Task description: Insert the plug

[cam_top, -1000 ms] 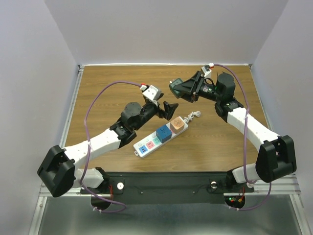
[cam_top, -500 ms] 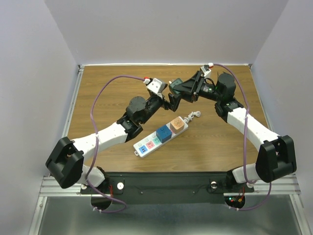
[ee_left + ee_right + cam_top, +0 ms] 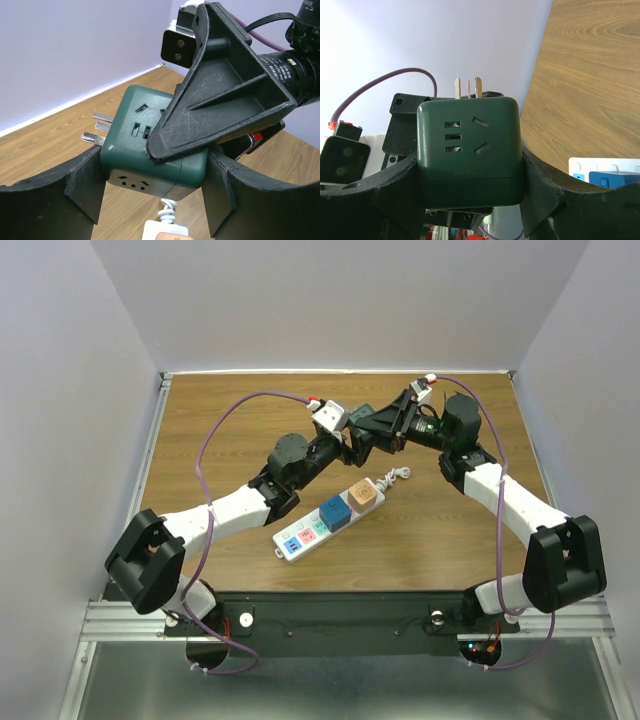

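right hand (image 3: 470,167) pinches the green plug (image 3: 469,135) up in the air over the counter (image 3: 420,540). left hand (image 3: 152,187) straddles the plug too, can't tell if it's gripping. white power strip (image 3: 300,538) lies below, blue cube (image 3: 335,512) and orange cube (image 3: 364,497) plugged in.

A wooden table (image 3: 220,440) with brown grain fills the middle of the top view. A pale metal frame (image 3: 148,455) edges its left and far sides. Plain whitish walls with a faint lilac cast close it in: a back wall (image 3: 340,300), a left wall (image 3: 60,420) and a right wall (image 3: 595,360). A dark rail (image 3: 580,625) runs along the near edge, with a dull grey surface (image 3: 350,690) below it. The light is soft and even.
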